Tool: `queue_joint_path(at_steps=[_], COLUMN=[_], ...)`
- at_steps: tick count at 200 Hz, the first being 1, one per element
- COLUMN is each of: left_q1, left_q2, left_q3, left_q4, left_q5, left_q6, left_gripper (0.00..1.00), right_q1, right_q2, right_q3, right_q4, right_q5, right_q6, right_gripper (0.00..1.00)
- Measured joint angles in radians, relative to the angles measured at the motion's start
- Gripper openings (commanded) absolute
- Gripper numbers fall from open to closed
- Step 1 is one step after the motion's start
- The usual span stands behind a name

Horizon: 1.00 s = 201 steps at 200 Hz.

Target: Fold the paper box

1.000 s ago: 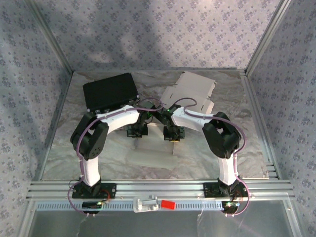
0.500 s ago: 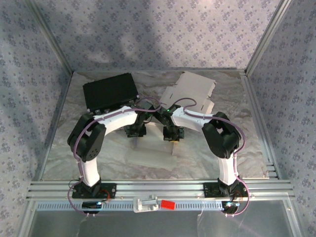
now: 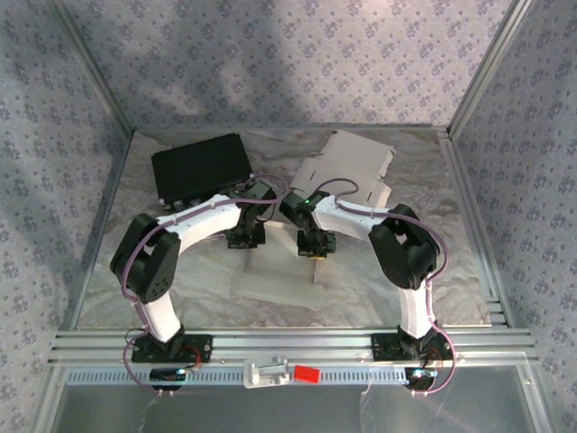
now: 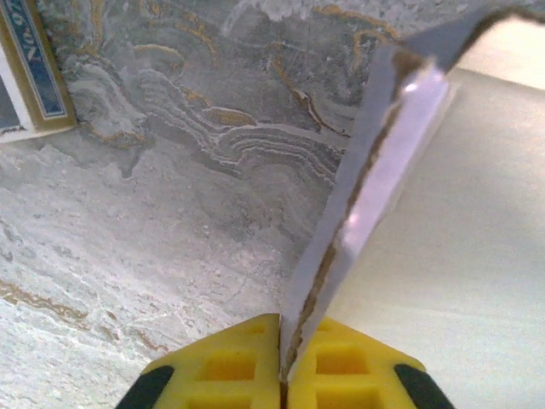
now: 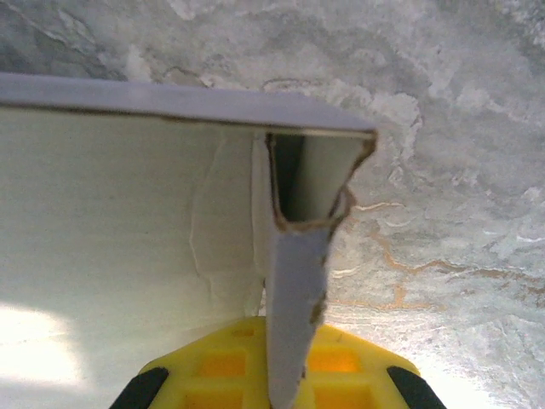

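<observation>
The paper box (image 3: pixel 275 284) is white card lying partly folded on the marbled table between the two arms. My left gripper (image 3: pixel 245 236) holds its left side: in the left wrist view the yellow fingers (image 4: pixel 221 371) are shut on the edge of a raised flap (image 4: pixel 375 170). My right gripper (image 3: pixel 315 244) holds the right side. In the right wrist view that gripper (image 5: pixel 285 383) is shut on a doubled-over side wall (image 5: pixel 294 290), which stands upright beside the box's white floor (image 5: pixel 111 230).
A black box (image 3: pixel 200 167) sits at the back left. A flat unfolded white card blank (image 3: pixel 347 162) lies at the back right. A blue-printed packet (image 4: pixel 25 68) lies just left of the held flap. Metal rails edge the table, with patterned walls behind.
The left arm's elbow has swung out to the left and its gripper has shifted slightly toward the back. The right arm has stayed still.
</observation>
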Motion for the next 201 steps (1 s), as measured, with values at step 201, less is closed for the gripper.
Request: queue_joint_path(at_steps=[201], left_q1=[-0.002], left_q2=[-0.062], left_q3=[-0.017], left_q4=[0.064], left_q5=[-0.037], left_q6=[0.014], left_gripper=[0.38], right_q1=[-0.001], right_q2=[0.03], right_q3=[0.027], right_q4=[-0.012], right_q5=[-0.019], right_q6=[0.0], right_gripper=[0.0])
